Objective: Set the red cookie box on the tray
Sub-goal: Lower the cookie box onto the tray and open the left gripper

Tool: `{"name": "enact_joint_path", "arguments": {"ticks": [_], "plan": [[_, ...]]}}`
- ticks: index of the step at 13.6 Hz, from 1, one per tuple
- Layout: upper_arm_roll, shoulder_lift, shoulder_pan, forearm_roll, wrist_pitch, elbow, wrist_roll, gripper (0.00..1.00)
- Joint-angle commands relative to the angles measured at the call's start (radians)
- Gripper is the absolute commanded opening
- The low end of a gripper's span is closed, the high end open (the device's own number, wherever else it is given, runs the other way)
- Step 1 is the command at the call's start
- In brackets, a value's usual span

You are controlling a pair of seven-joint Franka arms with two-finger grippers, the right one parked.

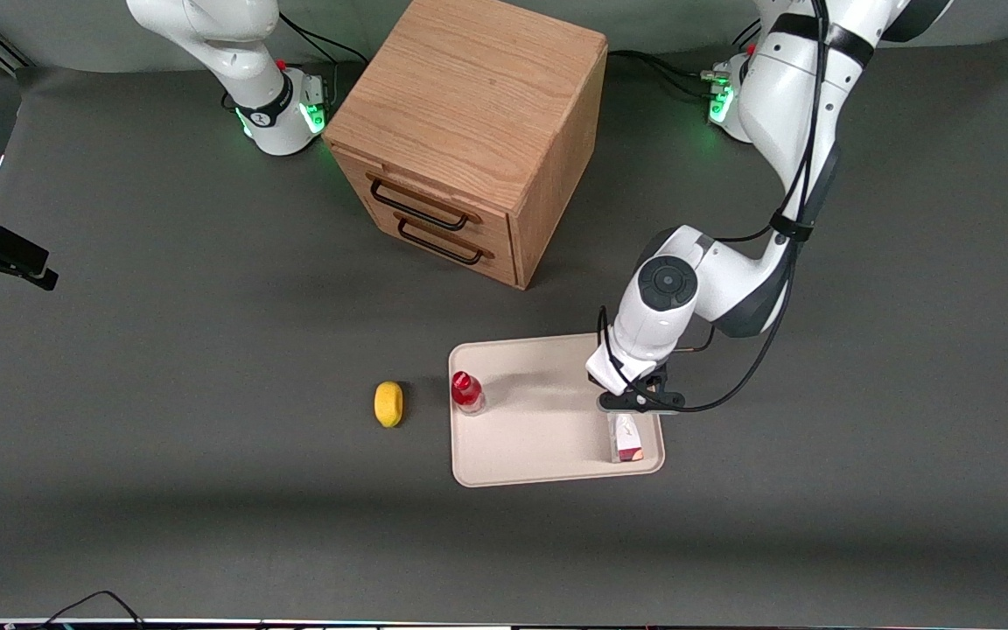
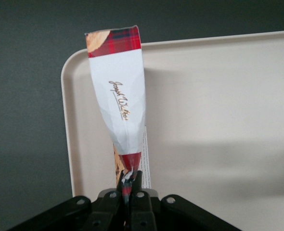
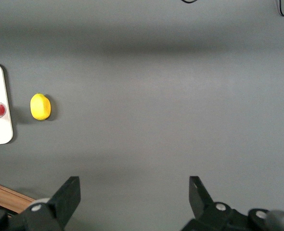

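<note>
The cream tray point(image 1: 539, 437) lies on the grey table, nearer to the front camera than the wooden cabinet. My left gripper point(image 1: 635, 404) is over the tray's edge toward the working arm's end, shut on one end of the red cookie box point(image 1: 627, 440). The box stands on its thin edge on the tray near the corner closest to the camera. In the left wrist view the box point(image 2: 120, 101) shows a white face with script and red plaid ends, pinched and crumpled at the gripper point(image 2: 131, 185), over the tray point(image 2: 219, 110).
A small red-capped bottle point(image 1: 466, 392) stands on the tray's edge toward the parked arm. A yellow lemon point(image 1: 389, 403) lies on the table beside it. The wooden drawer cabinet point(image 1: 469, 131) stands farther from the camera.
</note>
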Motion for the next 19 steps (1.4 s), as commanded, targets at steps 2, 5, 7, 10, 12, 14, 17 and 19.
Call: {"name": "enact_joint_path", "arguments": {"ticks": [2,5,7,10,12,14,17,19], "plan": [[0.006,-0.077,-0.005,0.016,0.018,-0.091,-0.022,0.00],[0.004,-0.075,-0.005,0.016,0.018,-0.088,-0.025,0.29],[0.004,-0.072,0.001,0.014,0.018,-0.081,-0.020,0.44],[0.004,-0.065,0.004,0.012,0.018,-0.061,-0.020,0.41],[0.004,-0.062,0.007,0.012,0.018,-0.048,-0.019,0.71],[0.004,-0.068,0.024,0.012,0.006,-0.033,-0.008,1.00],[0.003,-0.126,0.047,0.002,-0.078,-0.007,0.012,1.00],[-0.003,-0.190,0.070,-0.010,-0.249,0.040,0.086,1.00]]}}
